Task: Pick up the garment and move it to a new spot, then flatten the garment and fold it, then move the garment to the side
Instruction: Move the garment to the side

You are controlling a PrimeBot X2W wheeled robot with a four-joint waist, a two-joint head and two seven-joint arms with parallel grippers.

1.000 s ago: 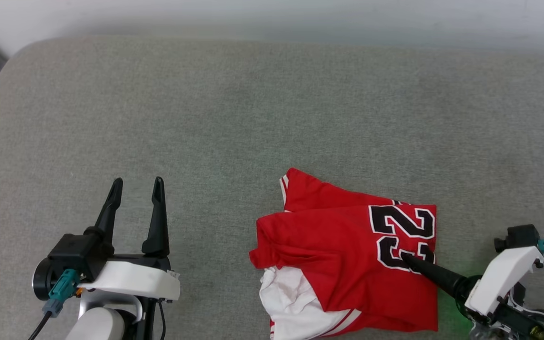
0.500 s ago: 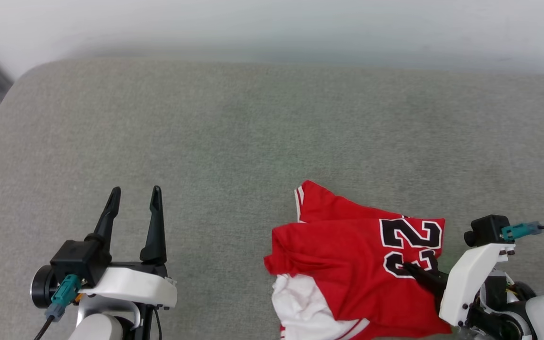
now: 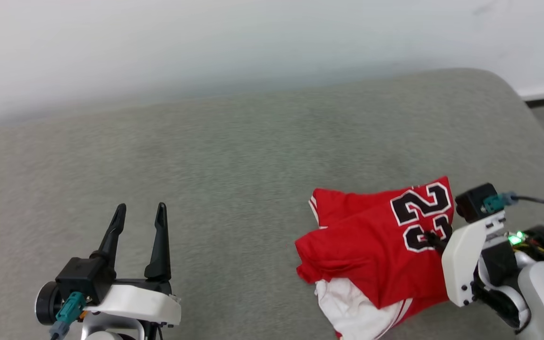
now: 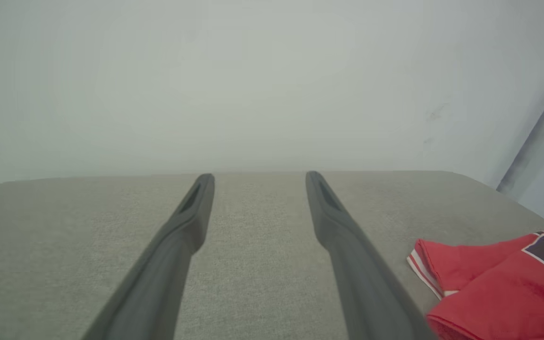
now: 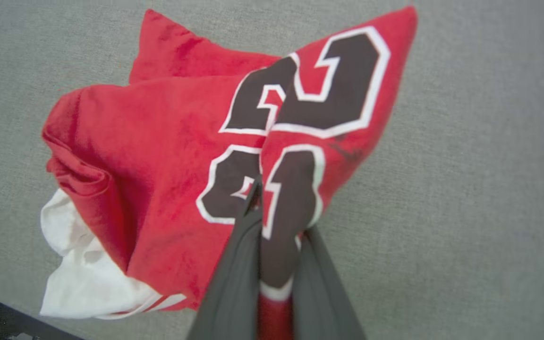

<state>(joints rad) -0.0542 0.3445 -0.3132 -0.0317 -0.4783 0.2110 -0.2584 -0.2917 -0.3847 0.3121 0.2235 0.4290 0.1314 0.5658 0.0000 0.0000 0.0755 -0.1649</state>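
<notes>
Carrying surface is a grey woven-fabric padded surface [image 3: 234, 156] with rounded corners, pale wall [image 3: 206, 42] behind its far edge. The red basketball-style T-shirt with black, white-outlined "23" numerals and a white sleeve, the garment [image 3: 371, 250], sits bunched and loosely folded on the right half of the padded surface, toward its near edge and short of its right edge. The numerals are on the part nearest the right edge. The white sleeve and striped trim spill out at the near side, and in the right wrist view they reach close to the near edge of the padding. Right tool [image 3: 431, 238] comes in from the right edge, its fingers closed together on a pinched ridge of red cloth at the lower numeral. In the right wrist view the right tool [image 5: 279, 212] has a fold of the garment [image 5: 168, 141] clamped between its two dark fingers, the cloth rising in a peak from the grip. Left tool [image 3: 140, 208] is over the left half of the padded surface near its near edge, well apart from the garment, fingers spread and holding nothing. The left wrist view confirms this: left tool [image 4: 259, 177] has a clear gap between its fingers, with grey padding visible through it, and the garment [image 4: 503, 283] is at the lower right.
</notes>
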